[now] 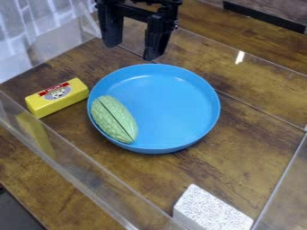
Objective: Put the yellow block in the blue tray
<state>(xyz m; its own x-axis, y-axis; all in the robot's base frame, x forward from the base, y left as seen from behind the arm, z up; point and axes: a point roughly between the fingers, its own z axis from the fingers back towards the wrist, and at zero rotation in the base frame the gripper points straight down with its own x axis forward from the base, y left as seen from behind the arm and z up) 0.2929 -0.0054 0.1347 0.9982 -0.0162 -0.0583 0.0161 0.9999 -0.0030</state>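
Note:
The yellow block (57, 97), a small bar with a white-and-red label on top, lies on the wooden table at the left, just outside the blue tray (180, 103). That tray is a wide round dish in the middle of the view. My gripper (133, 42) hangs pointing down above the tray's far left rim, up and to the right of the block. Its two dark fingers (155, 43) stand apart with nothing between them, so it is open.
A green ribbed oval (114, 119) rests inside the tray against its left rim. A white speckled block (213, 212) sits at the bottom edge. Clear plastic walls (36, 135) border the table at the left and front.

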